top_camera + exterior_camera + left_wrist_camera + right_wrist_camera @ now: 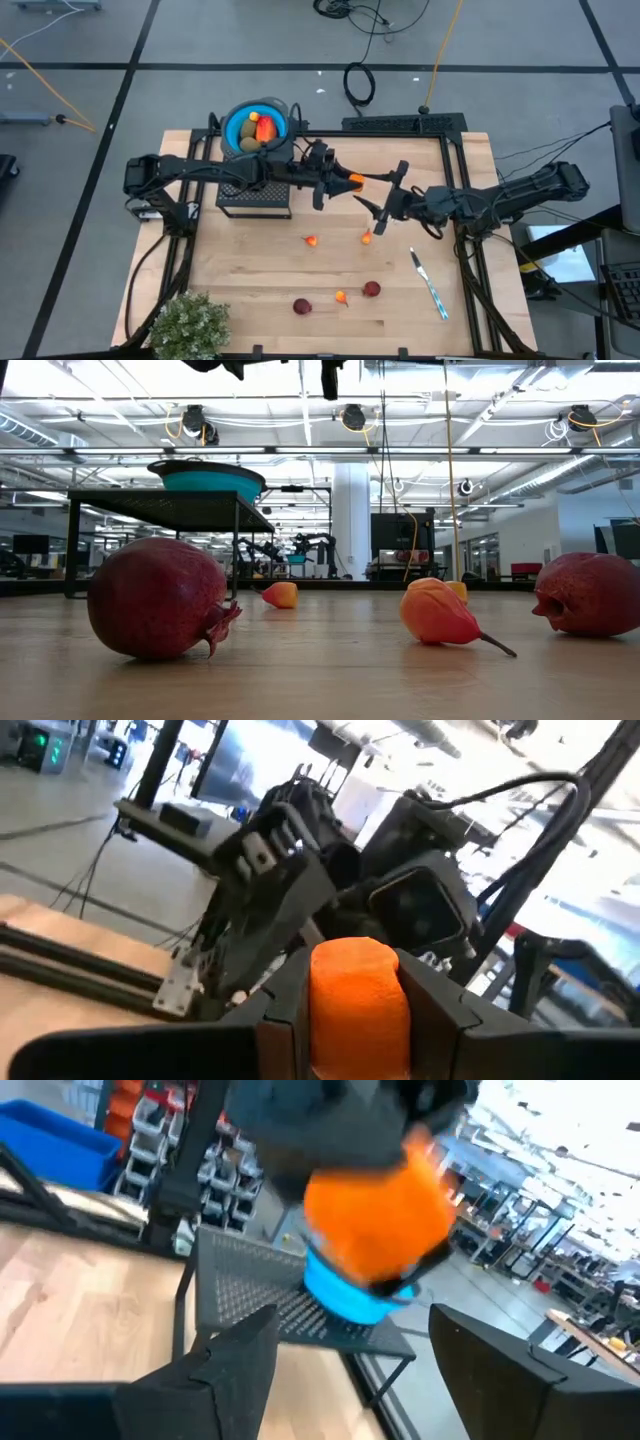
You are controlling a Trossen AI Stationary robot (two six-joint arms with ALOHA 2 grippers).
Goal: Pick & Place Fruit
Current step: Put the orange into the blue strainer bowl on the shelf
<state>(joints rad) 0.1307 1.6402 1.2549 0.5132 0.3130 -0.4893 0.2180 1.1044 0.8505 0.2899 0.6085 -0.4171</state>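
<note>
Fruit already fills part of the round blue bowl [232, 126] on the black mesh stand [255, 196] at the table's left rear: a red-orange oblong [265, 127] and an olive-brown oval [250, 143] lie inside it. Just right of the stand, the left gripper [345, 182] reaches out mid-air with its jaws pinched on a small orange chunk of toy fruit [356, 995], gripped at both sides between the dark fingers [440, 1000], as the left wrist view shows. Facing it from the right, nearly nose to nose, is the right gripper [385, 193]; its own fingers [235, 1370] stand spread with nothing between them, and the orange piece [375, 1210] sits ahead of them, apart, in the other arm's hold.

What the coming move turns on, I judge, is that the bowl lies behind and to the left of the held chunk, back along the left arm's own line, so that arm is much the nearer carrier. The piece's long axis seems to run along the fingers.

Farther forward on the pale wooden table [470, 160], loose pieces wait: two tiny orange bits [311, 241] [366, 238] near the middle, then two dark red balls [302, 306] [371, 289] with another orange bit [342, 297] between them. The right arm is nearer to most of these.
</note>
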